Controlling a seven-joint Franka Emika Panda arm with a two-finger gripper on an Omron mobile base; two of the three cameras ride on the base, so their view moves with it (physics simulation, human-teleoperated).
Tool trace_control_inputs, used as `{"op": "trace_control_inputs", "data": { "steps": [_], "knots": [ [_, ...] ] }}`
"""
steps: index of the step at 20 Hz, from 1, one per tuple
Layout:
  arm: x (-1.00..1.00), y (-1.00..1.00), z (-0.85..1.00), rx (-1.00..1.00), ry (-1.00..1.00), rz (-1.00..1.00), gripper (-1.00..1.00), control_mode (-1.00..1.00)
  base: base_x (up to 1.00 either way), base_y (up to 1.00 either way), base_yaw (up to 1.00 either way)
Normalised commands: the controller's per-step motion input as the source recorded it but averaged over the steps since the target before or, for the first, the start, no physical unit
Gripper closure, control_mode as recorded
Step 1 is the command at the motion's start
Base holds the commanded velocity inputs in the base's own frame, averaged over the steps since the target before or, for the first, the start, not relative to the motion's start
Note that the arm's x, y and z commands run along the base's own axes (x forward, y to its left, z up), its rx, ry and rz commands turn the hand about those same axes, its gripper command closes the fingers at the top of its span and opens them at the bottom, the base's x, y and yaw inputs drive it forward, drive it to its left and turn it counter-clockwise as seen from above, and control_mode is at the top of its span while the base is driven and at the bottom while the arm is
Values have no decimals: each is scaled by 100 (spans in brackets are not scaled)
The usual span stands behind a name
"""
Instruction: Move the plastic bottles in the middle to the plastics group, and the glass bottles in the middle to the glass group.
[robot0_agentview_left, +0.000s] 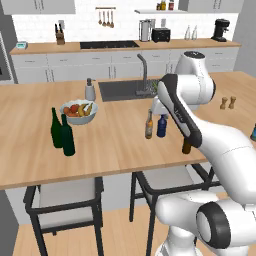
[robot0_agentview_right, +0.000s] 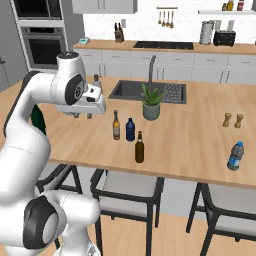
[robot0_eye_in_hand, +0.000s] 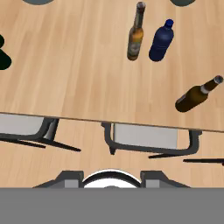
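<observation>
Your three middle bottles stand upright near the front edge of the bench: the tan-brown glass bottle and the dark blue plastic bottle just beside each other, and the dark amber glass bottle a little apart, closer to the edge. The glass group, two tall green wine bottles, waits well to the left by the fruit bowl; the plastics group, a clear bottle with a blue label and cap, sits far to the right. The pincer hangs above the bench, left of the bottles and holding nothing, and its jaws stand open. Expect the glass bottles to be stiff, smooth, slippery and top-heavy if caught by the neck, so take each around the body, below the shoulder. The plastic one is likely light and may give slightly; grip its squat body gently. Watch its close neighbour when you reach in.
</observation>
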Motion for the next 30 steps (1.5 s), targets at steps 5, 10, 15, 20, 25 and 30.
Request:
{"op": "trace_control_inputs", "data": {
  "steps": [5,10,15,20,25,30],
  "knots": [
    [-16,-7,-3,0,-3,-2,-100,-100,0,0,0],
    [-47,-37,-21,3,-20,-30,-100,-100,0,0,0],
    [-11,-55,-19,1,-8,-48,-100,-100,0,0,0],
    [8,-61,-25,0,29,-57,-100,-100,0,0,0],
    [4,-53,-10,4,20,-23,-100,-100,0,0,0],
    [1,-34,-19,1,0,0,-100,-100,0,0,0]
  ]
}}
